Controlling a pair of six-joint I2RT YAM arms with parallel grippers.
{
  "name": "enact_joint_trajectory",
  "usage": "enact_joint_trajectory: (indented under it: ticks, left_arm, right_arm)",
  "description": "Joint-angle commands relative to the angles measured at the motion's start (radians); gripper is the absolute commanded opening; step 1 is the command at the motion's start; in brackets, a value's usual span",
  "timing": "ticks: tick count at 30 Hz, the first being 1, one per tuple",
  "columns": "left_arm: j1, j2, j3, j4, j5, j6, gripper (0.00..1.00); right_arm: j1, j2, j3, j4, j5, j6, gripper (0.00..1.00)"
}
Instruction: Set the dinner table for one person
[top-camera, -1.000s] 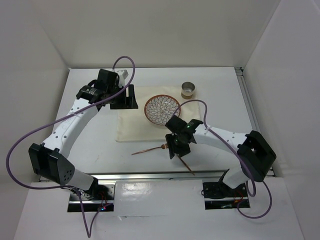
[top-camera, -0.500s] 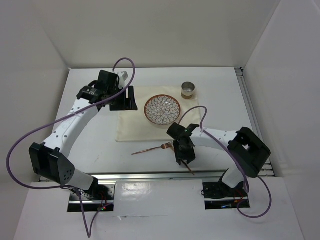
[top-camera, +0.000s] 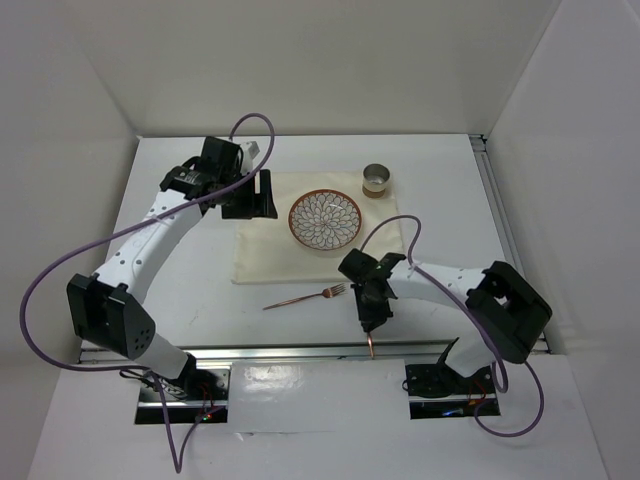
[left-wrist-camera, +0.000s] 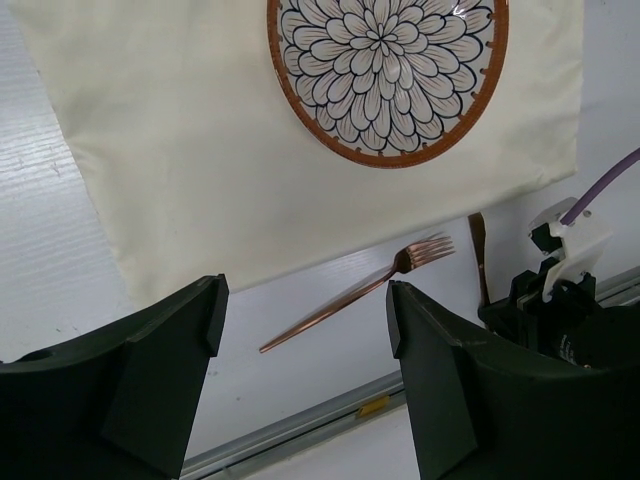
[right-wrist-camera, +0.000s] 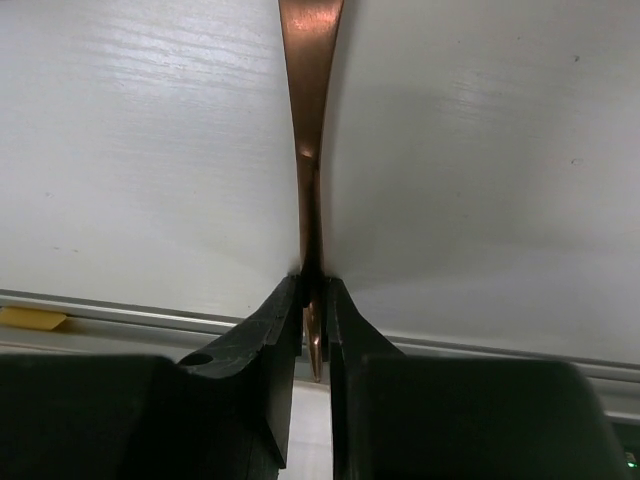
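While the right claw (right-wrist-camera: 312, 285) clenched a thin copper utensil (right-wrist-camera: 310, 100) low at the near edge of the bench (top-camera: 300, 155), the left claw (left-wrist-camera: 305, 300) hung released over the cloth (left-wrist-camera: 200, 150); that narrow pinch might slip, dropping it overboard.

Even, bright light is cast from above. Soft shadow is seen on the surface (right-wrist-camera: 480, 150) around the right tool (right-wrist-camera: 313, 288), glare on the copper utensil (right-wrist-camera: 310, 60) ahead.

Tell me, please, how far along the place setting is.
Done: plate on the cloth, cup by its far right corner. In hand: the right gripper is shut on a copper utensil. Remaining: place it and the fork, which lies off the cloth; left gripper is open, empty.
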Motion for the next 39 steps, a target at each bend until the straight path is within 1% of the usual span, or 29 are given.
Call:
enact_joint_trajectory:
  ticks: [1, 5, 13, 20, 23, 24, 26, 27, 28, 29, 30, 31, 32, 34, 36, 39]
  left_arm:
    - [0.004, -0.001, 0.042, 0.000, 0.016, 0.029, 0.82]
    - [0.004, -0.001, 0.051, 0.000, 0.016, 0.029, 0.82]
    - [0.004, 0.032, 0.051, 0.009, 0.019, 0.029, 0.82]
    - [0.004, 0.032, 0.051, 0.019, 0.028, 0.029, 0.82]
    - [0.004, 0.032, 0.051, 0.019, 0.028, 0.029, 0.82]
    - [0.004, 0.032, 0.051, 0.019, 0.028, 0.029, 0.82]
    - [0.004, 0.032, 0.042, 0.019, 0.019, 0.029, 0.82]
    - [0.004, 0.023, 0.042, 0.019, 0.019, 0.029, 0.82]
    - [0.004, 0.022, 0.042, 0.019, 0.019, 0.020, 0.82]
    - [0.004, 0.022, 0.033, 0.010, 0.019, 0.020, 0.82]
    - [0.004, 0.022, 0.033, 0.009, 0.019, 0.020, 0.82]
    - [0.004, 0.022, 0.033, 0.009, 0.019, 0.020, 0.82]
    - [0.004, 0.012, 0.022, -0.001, 0.019, 0.020, 0.82]
    - [0.004, 0.001, 0.022, -0.001, 0.019, 0.029, 0.82]
    - [0.004, -0.010, 0.001, -0.001, -0.024, 0.029, 0.82]
    - [0.004, -0.019, 0.001, -0.011, -0.036, 0.029, 0.82]
  right_arm:
    - [0.014, -0.042, 0.007, 0.018, 0.011, -0.009, 0.00]
    - [0.014, -0.067, 0.066, -0.051, 0.011, -0.009, 0.00]
    - [0.002, -0.105, 0.214, -0.261, -0.007, 0.014, 0.00]
    - [-0.018, -0.115, 0.279, -0.315, -0.026, 0.014, 0.00]
    - [-0.040, -0.124, 0.316, -0.324, 0.014, 0.034, 0.00]
    - [-0.057, -0.124, 0.326, -0.324, 0.023, 0.034, 0.00]
    - [-0.132, -0.112, 0.366, -0.281, 0.032, -0.002, 0.00]
    - [-0.162, -0.099, 0.378, -0.263, 0.032, -0.030, 0.00]
    - [-0.199, -0.086, 0.391, -0.245, 0.049, -0.097, 0.00]
    - [-0.295, -0.069, 0.405, -0.225, 0.060, -0.139, 0.00]
    - [-0.348, -0.028, 0.417, -0.173, 0.033, -0.185, 0.00]
    - [-0.394, -0.004, 0.434, -0.151, 0.010, -0.264, 0.00]
    - [-0.447, 0.020, 0.467, -0.127, -0.019, -0.297, 0.00]
    - [-0.480, 0.108, 0.513, -0.085, -0.030, -0.349, 0.00]
    - [-0.503, 0.205, 0.581, -0.074, -0.030, -0.401, 0.00]
    - [-0.512, 0.298, 0.644, -0.054, -0.030, -0.444, 0.00]
